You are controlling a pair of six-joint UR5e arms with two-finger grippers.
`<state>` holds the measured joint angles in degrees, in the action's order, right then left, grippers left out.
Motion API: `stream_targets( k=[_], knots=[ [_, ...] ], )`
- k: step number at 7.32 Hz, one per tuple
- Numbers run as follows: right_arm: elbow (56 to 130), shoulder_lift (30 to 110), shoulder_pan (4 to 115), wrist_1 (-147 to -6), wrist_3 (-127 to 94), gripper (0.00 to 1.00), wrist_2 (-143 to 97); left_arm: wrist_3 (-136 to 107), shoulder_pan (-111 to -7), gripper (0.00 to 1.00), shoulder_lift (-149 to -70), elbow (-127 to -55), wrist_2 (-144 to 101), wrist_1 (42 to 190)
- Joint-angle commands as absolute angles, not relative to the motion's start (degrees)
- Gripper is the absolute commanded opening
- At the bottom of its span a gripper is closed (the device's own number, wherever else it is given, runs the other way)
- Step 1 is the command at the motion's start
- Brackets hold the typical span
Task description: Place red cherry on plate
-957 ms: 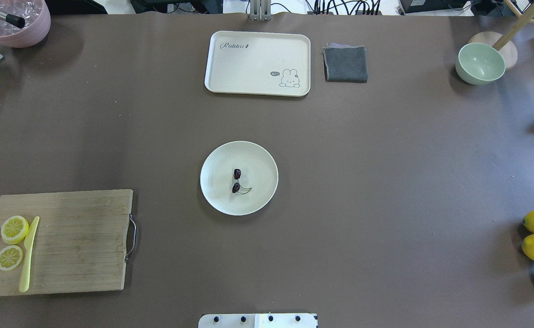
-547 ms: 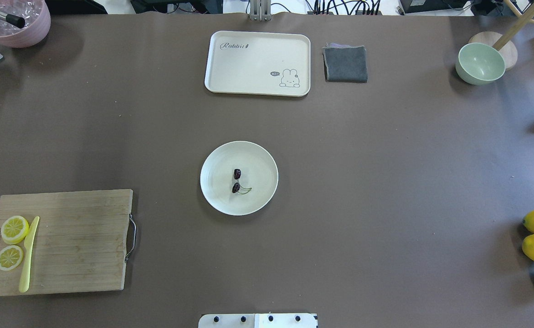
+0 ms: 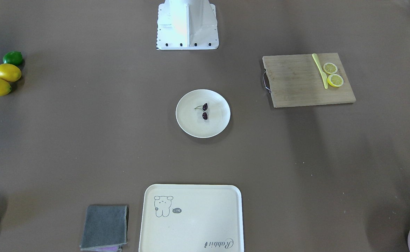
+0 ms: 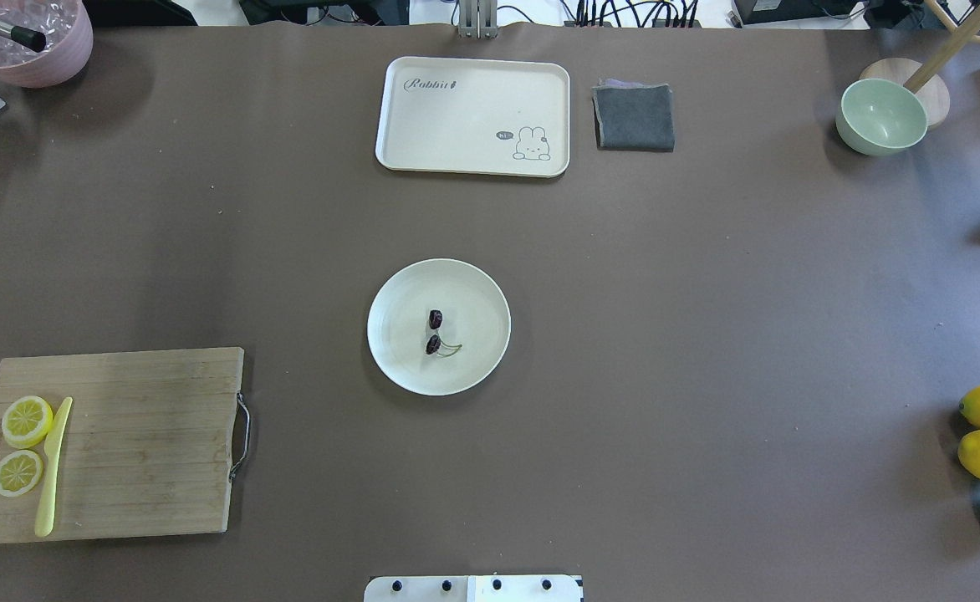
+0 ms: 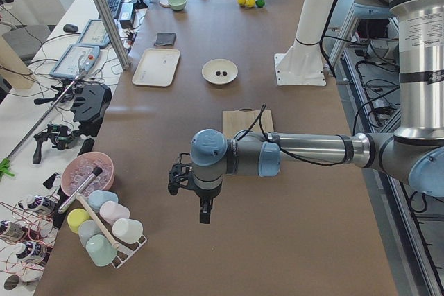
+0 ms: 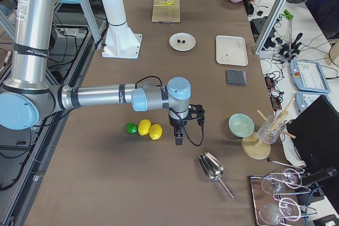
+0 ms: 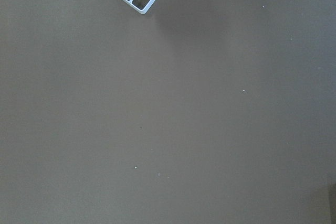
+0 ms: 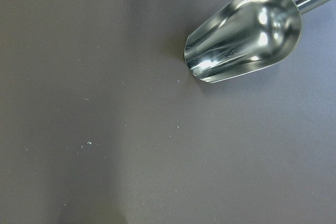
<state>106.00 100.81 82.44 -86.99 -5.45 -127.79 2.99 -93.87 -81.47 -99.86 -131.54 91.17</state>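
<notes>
- The left jaws point straight down over bare brown surface (image 4: 707,334), near the rack of cups (image 5: 104,230). Only the side camera shows them, so I cannot tell whether they are apart or together.
- The right jaws also point straight down, just beside the 2 lemons (image 6: 150,129) and near the metal scoop (image 6: 212,166). They too show only from the side, so their state cannot be told.
- The left arm (image 5: 305,149) stretches its forearm level across the surface, with the wrist bent downward.
- The right arm (image 6: 100,96) is posed the same way at the opposite end.
- The red cherry (image 4: 434,332) lies inside the plate (image 4: 473,288), near its centre: 2 dark fruits with thin green stems curving off to one side.
- The plate sits mid-surface, well apart from both arms.
- Neither wrist camera shows its own jaws.
- The left wrist view holds bare surface and a rack corner with 1 pale cup cut off at the top edge.
- In the right wrist view the scoop's handle runs out of frame.
- The overhead and front views show no arm.
</notes>
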Motion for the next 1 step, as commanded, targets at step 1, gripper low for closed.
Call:
stream_targets(
  k=[1],
  knots=[
    [106.00, 100.81, 82.44, -86.92, -5.45, 1.00, -127.79, 2.99, -93.87, 0.98, -81.47, -99.93, -131.57, 91.14]
  ],
)
